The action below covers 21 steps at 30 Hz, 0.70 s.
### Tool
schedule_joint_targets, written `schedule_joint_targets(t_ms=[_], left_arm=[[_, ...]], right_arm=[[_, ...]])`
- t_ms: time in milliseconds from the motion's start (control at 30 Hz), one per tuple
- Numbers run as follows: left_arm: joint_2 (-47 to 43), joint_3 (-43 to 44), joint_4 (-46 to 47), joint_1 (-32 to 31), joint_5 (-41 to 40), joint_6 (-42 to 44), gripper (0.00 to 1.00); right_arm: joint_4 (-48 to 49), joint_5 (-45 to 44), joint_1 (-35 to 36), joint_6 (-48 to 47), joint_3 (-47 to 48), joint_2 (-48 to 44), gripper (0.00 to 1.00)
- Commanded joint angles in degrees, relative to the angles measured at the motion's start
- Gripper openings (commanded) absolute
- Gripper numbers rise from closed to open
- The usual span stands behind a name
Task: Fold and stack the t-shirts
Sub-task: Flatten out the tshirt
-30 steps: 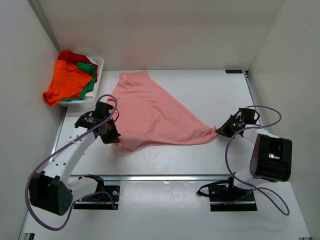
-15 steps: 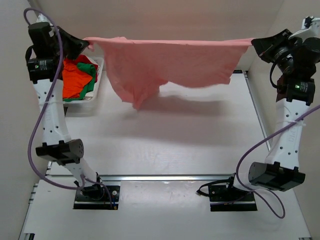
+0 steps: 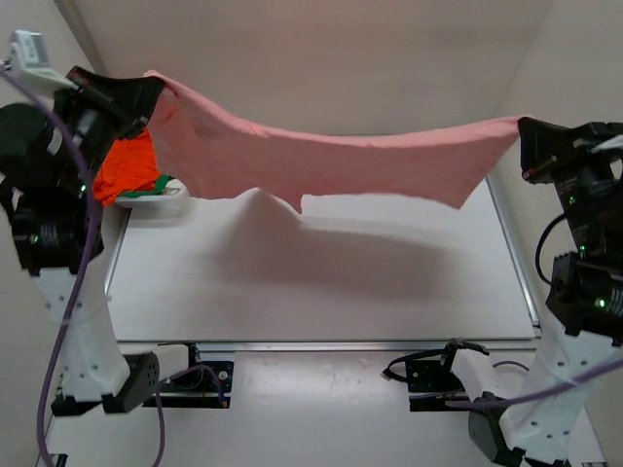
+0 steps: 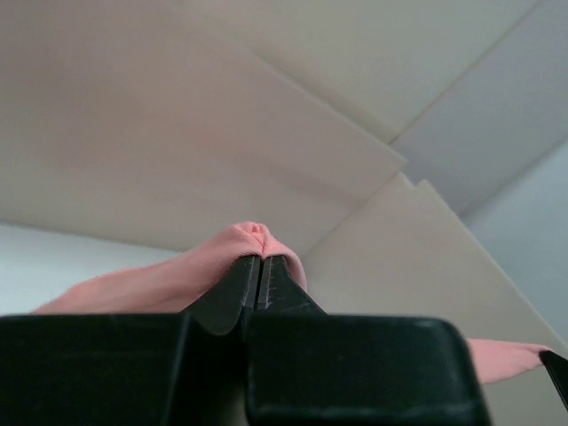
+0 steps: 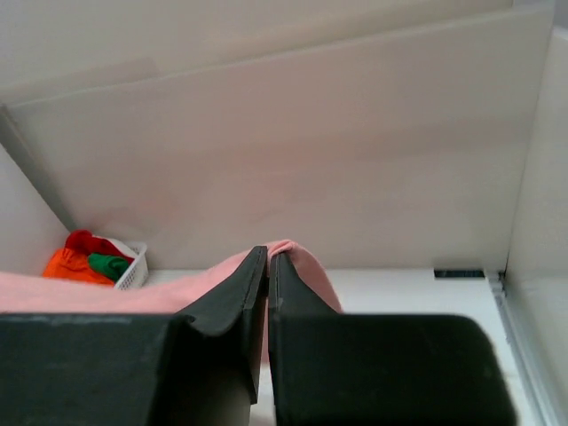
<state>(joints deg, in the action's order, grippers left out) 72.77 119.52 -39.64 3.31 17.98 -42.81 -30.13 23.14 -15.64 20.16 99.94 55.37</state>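
Note:
The salmon pink t-shirt [image 3: 331,161] hangs stretched in the air between my two grippers, high above the white table [image 3: 321,282]. My left gripper [image 3: 154,89] is shut on its left corner, seen bunched over the fingertips in the left wrist view [image 4: 253,238]. My right gripper [image 3: 522,134] is shut on its right corner, which also shows in the right wrist view [image 5: 293,257]. The cloth sags in the middle, with a flap hanging lower near the centre. The orange, green and red t-shirts [image 3: 128,165] lie heaped in a white basket [image 3: 167,197] at the back left.
The basket of shirts also shows in the right wrist view [image 5: 98,257]. White walls close the table at the back and both sides. Both arms stand raised at the table's left and right edges.
Both grippers lifted the pink shirt off the table and raised it high, spread between them. Since half a second ago they moved nearer the camera and the shirt sags more.

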Motion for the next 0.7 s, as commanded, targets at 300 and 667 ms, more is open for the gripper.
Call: schedule_joint_targets(t_ms=[300,667], left_arm=[[-0.6,-4.8,4.9,-4.1,-3.7,2.6,0.00],[35.4,18.7,11.6,-1.8,7.7,-0.3,0.00]], right_arm=[[5.3,2.2,3.0,2.2,0.2,10.3,0.00],[8.7,-1.0,10.0,-2.1,12.8,37.8,0.00]])
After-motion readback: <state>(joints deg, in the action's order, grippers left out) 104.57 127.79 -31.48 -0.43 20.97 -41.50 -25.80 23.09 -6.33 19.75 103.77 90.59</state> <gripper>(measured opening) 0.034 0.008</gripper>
